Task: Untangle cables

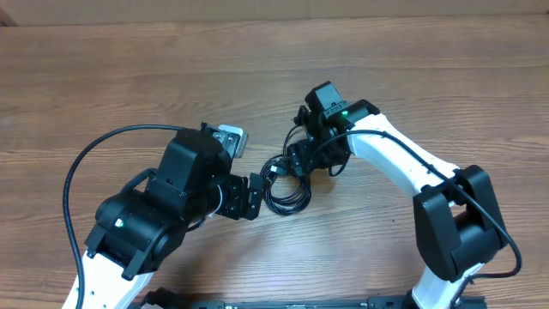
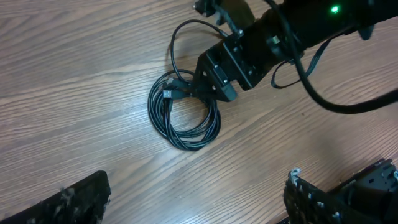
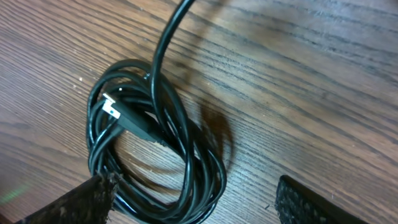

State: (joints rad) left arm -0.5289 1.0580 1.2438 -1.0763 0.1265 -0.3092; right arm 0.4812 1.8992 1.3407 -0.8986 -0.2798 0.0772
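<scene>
A black cable (image 1: 290,209) lies coiled in a small bundle on the wooden table, between the two arms. It also shows in the left wrist view (image 2: 186,143) and the right wrist view (image 3: 186,155). Its USB plug (image 3: 118,112) rests across the coil, and a loose strand (image 3: 163,43) runs away from it. My right gripper (image 3: 199,205) is open just above the coil, its left finger at the coil's edge; it also shows in the overhead view (image 1: 293,163) and the left wrist view (image 2: 214,84). My left gripper (image 2: 199,199) is open and empty, just left of the coil (image 1: 255,196).
The table (image 1: 129,77) is bare wood. The arms' own black cables loop at the left (image 1: 73,172) and at the right (image 1: 506,240).
</scene>
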